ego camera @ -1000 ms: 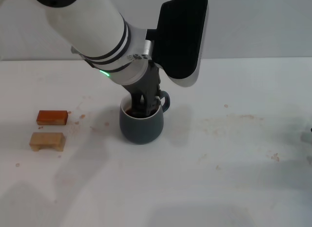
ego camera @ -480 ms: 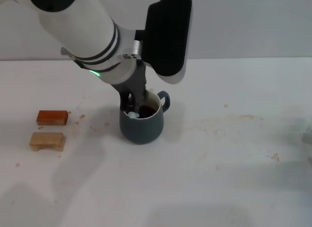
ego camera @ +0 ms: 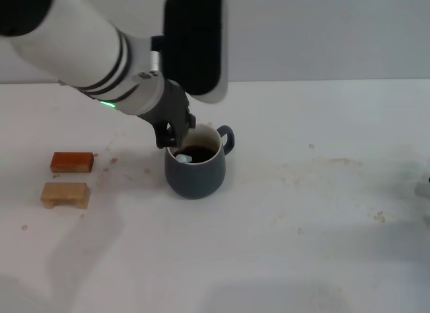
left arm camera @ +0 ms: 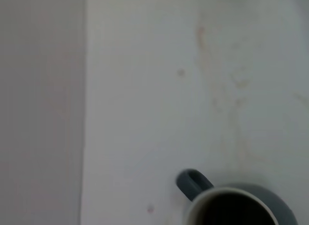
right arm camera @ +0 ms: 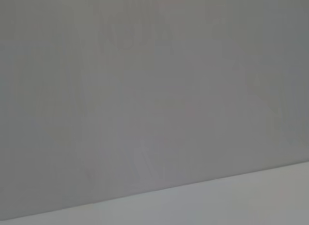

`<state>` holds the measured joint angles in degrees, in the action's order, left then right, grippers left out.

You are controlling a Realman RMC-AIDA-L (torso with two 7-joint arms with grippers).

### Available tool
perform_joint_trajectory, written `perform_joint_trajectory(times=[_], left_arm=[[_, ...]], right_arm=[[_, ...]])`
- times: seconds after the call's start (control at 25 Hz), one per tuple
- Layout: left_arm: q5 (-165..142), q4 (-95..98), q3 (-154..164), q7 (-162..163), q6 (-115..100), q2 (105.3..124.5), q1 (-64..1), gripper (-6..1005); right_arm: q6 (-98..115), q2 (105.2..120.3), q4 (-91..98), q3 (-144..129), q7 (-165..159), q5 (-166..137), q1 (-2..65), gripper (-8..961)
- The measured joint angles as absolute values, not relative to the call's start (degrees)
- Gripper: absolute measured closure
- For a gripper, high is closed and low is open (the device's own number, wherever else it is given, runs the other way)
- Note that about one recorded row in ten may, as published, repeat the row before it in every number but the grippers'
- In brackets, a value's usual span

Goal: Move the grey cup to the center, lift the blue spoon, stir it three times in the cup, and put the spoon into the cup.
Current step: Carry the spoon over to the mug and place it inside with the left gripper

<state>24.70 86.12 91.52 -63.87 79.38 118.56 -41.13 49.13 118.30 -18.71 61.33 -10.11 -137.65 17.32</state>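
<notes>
The grey cup stands near the middle of the white table, its handle turned to the far right and dark liquid inside. The blue spoon rests in the cup, with only its pale end showing at the near-left of the rim. My left gripper hovers just above and behind the cup's left rim, closed. In the left wrist view the grey cup shows its rim and handle, but the spoon does not show there. The right gripper is out of view.
An orange block and a tan wooden block lie at the left of the table. Brownish stains speckle the surface right of the cup. The right wrist view shows only wall and table edge.
The left gripper drew back to the left. The spoon stayed behind in the cup, and the cup did not move.
</notes>
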Motion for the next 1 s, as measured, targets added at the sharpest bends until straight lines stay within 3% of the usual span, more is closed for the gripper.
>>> perform_joint_trajectory(times=[0.84,0.88,1.0], left_arm=[[30.9,88.6,85.9,-61.0,78.4,118.26,-34.0,893],[30.9,89.4,86.2,-60.7,78.7,118.28,-33.5,687],[30.9,90.7,86.6,-60.2,79.2,118.29,-33.1,574]], right_arm=[[48.6,117.85,-19.2,61.1,-10.1,-137.8,18.6,920],[48.6,117.89,-19.2,61.1,-10.1,-137.8,18.6,920],[48.6,117.95,-19.2,61.1,-10.1,-137.8,18.6,920]])
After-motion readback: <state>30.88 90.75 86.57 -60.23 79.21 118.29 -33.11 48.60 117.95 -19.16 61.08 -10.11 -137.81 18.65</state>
